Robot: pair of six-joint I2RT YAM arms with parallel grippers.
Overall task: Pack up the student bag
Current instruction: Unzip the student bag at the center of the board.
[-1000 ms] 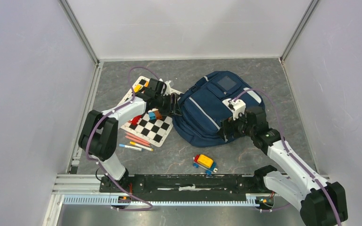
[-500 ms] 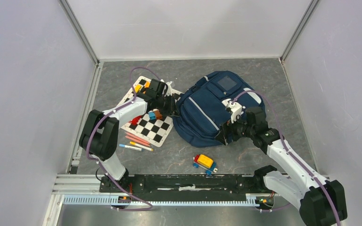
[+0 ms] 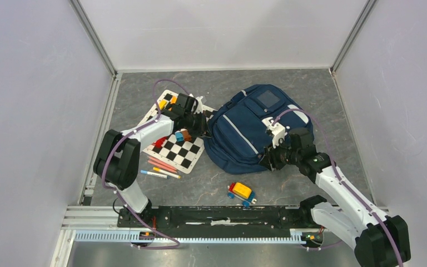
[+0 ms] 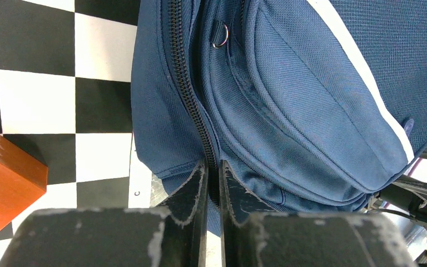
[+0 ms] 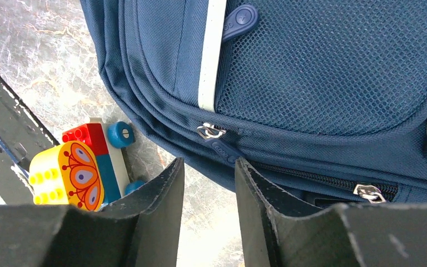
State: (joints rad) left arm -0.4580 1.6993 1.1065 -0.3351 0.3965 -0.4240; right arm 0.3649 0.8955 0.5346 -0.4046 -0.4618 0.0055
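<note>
Left wrist view: the student bag (image 4: 311,100) runs off the top and right edges, an orange block (image 4: 5,183) is cut by the left edge, and the zip track vanishes between the near-touching fingers of the left end effector (image 4: 212,178). Right wrist view: a toy truck (image 5: 61,172) is half hidden behind one finger of the right end effector (image 5: 208,169); top view: the pens (image 3: 160,167) are small but can be told apart

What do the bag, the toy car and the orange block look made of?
The student bag: woven navy fabric, matte, mesh weave visible, metal zip pulls. Toy car: glossy moulded plastic, studded bricks. Orange block: hard, smooth, faintly shiny; painted wood or plastic, unclear.
</note>
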